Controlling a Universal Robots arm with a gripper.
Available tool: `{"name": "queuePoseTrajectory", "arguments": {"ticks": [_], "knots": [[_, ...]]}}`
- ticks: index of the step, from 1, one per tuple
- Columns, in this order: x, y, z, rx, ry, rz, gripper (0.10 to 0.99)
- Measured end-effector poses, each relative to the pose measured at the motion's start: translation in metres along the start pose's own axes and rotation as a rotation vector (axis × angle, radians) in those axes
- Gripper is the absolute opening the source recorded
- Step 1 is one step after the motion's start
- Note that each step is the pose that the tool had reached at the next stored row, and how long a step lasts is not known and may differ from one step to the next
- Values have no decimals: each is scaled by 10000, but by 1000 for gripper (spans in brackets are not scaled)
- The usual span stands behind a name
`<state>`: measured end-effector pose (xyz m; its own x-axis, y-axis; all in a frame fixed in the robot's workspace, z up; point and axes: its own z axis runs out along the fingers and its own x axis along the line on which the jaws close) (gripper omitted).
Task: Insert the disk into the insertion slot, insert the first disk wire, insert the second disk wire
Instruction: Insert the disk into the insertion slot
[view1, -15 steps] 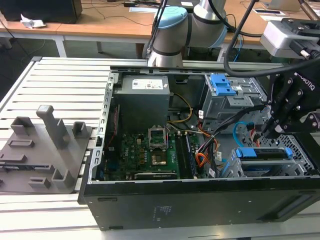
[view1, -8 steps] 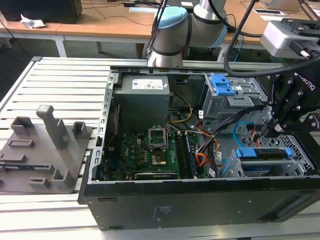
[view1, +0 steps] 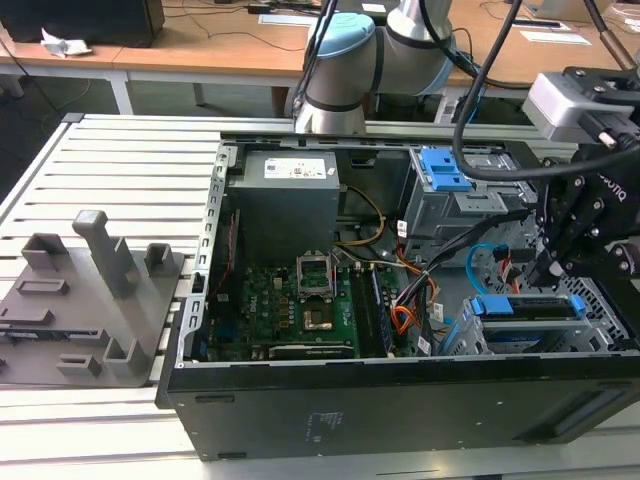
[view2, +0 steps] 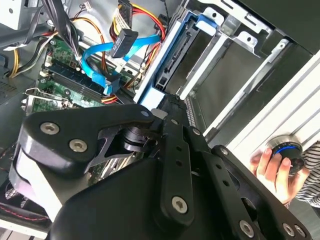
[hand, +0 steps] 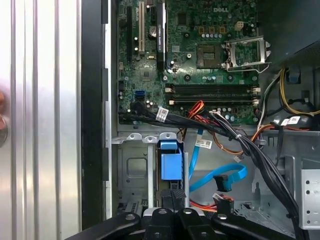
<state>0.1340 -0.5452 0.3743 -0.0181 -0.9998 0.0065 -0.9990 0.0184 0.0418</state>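
Note:
The disk (view1: 525, 312), silver in its bright blue carrier (hand: 170, 162), lies in the insertion slot (view1: 600, 330), the low grey cage at the exterior view's right. My gripper (view1: 546, 266) is shut and empty, its fingertips (hand: 172, 196) above the carrier. The first disk wire (view2: 144, 20), orange and red, hangs free beside the cage with its black plug (view2: 125, 43) unplugged. The second disk wire (hand: 220, 177), a light-blue loop (view1: 479, 262), also lies loose, and its dark plug (view2: 112, 86) is free.
The taller grey cage with a blue latch (view1: 444, 170) stands behind the slot. The motherboard (hand: 200, 60) and a thick black cable bundle (hand: 250, 150) fill the case's middle. A person's hand (view2: 272, 167) holds a knob outside the case. A grey fixture (view1: 90, 300) sits at the exterior view's left.

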Motion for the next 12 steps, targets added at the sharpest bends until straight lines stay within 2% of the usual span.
{"name": "queuePoseTrajectory", "arguments": {"ticks": [1, 4, 12], "knots": [[0, -2, 47, 0, 1, 0, 106], [-1, -4, 88, 0, 2, 1, 106], [-1, -5, 100, 0, 1, 0, 106]]}}
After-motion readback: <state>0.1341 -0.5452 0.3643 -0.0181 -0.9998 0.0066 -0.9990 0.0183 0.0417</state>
